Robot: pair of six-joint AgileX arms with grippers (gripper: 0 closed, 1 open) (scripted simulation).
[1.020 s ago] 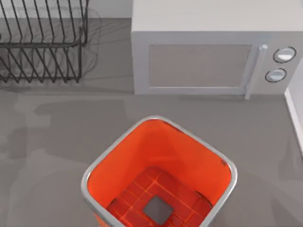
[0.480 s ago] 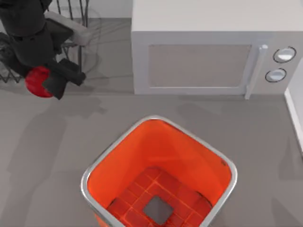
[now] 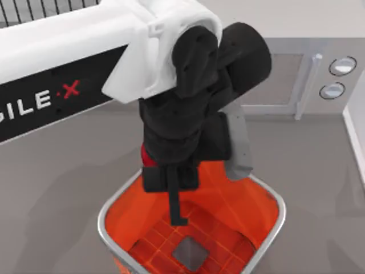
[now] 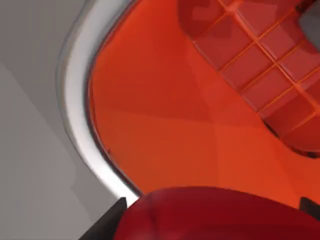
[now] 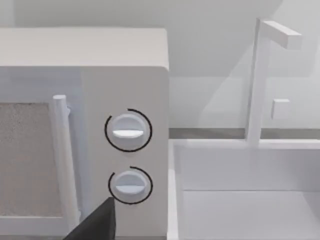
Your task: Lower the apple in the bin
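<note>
The orange-red bin [image 3: 103, 220] with a silver rim stands at the table's front centre, a grey square [image 3: 190, 253] in its gridded floor. My left arm reaches in from the left, and its gripper [image 3: 166, 181] hangs over the bin, pointing down into the opening. It is shut on the red apple [image 3: 146, 156], of which a sliver shows beside the black wrist. In the left wrist view the apple [image 4: 215, 216] sits close before the camera, with the bin's inner wall [image 4: 165, 115] and rim [image 4: 75, 115] beyond it. A dark part of my right gripper [image 5: 95, 226] shows at the lower left of the right wrist view, facing the microwave.
A white microwave [image 3: 319, 63] stands behind the bin, its two knobs [image 5: 128, 131] at its right end. A black wire rack [image 3: 34, 8] sits at the back left. A white basin with an upright post [image 5: 255, 85] lies to the right of the microwave.
My left arm has swung from the back left, by the rack, to above the bin, carrying the apple with it. The bin has not moved.
</note>
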